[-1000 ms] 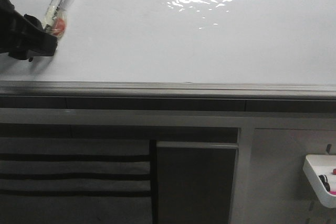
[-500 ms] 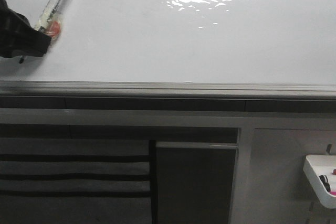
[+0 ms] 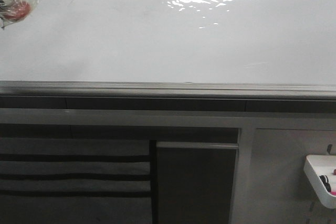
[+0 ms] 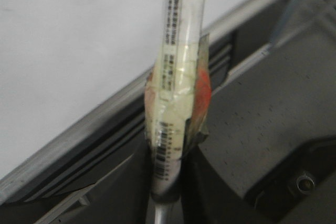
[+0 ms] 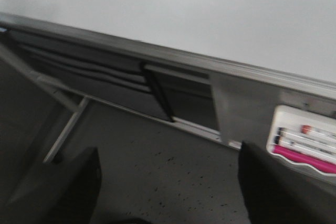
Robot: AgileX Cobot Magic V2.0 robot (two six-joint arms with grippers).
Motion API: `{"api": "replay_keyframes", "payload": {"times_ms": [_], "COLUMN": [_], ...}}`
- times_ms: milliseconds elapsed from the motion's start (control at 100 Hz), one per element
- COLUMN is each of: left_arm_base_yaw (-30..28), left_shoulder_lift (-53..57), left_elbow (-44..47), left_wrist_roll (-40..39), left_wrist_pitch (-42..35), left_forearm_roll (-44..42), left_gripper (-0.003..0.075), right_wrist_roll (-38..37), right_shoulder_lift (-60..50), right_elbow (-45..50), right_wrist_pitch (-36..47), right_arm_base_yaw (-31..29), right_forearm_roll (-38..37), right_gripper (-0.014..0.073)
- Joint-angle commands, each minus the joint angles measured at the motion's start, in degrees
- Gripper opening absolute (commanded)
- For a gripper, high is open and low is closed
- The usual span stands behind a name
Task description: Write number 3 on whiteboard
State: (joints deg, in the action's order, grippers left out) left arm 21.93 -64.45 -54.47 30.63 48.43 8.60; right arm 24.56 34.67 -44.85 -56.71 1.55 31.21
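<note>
Left wrist view — marker clamped upright between left gripper jaws.

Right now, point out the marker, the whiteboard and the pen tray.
marker [image 4: 176, 98], left wrist view, taped middle of barrel.
whiteboard [image 3: 157, 40], front view, bare white surface.
pen tray [image 5: 304, 145], right wrist view, white front rim.

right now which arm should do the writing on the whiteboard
Left. Its fingers hold the taped marker near the blank whiteboard. The right fingers are open, empty, low by the marker tray.
</note>
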Motion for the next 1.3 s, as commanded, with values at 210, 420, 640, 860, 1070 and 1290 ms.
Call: {"api": "replay_keyframes", "payload": {"times_ms": [210,420,640,860,1070,1290], "left_arm_base_yaw": [9.21,17.31,20.50,20.50,20.50,20.50], "left_shoulder_lift": [1.19,1.07,1.07,1.07,1.07,1.07], "left_elbow": [-4.67,-4.67,-4.67,-4.67,-4.67,-4.67], "left_wrist_roll": [20.25,20.61,20.61,20.61,20.61,20.61], "left_wrist_pitch": [5.23,5.13,5.13,5.13,5.13,5.13], "left_forearm_roll": [17.01,17.23,17.23,17.23,17.23,17.23], "left_gripper": [-0.0018,-0.0018,-0.0018,-0.0018,-0.0018,-0.0018], "right_wrist_roll": [34.58,39.13,39.13,39.13,39.13,39.13], "right_shoulder_lift": [14.08,21.43,28.60,34.71,37.34,37.34], "right_elbow": [-6.48,-12.13,-17.86,-20.09,-20.71,-22.52], "right_wrist_pitch": [-6.11,-5.97,-4.62,0.78,2.89,2.68], "right_arm_base_yaw": [2.18,12.04,24.59,33.79,35.34,35.34], "right_forearm_roll": [24.22,21.29,17.13,14.64,14.64,15.42], "right_gripper": [0.0486,0.0486,0.0486,0.0481,0.0364,0.0344]}}
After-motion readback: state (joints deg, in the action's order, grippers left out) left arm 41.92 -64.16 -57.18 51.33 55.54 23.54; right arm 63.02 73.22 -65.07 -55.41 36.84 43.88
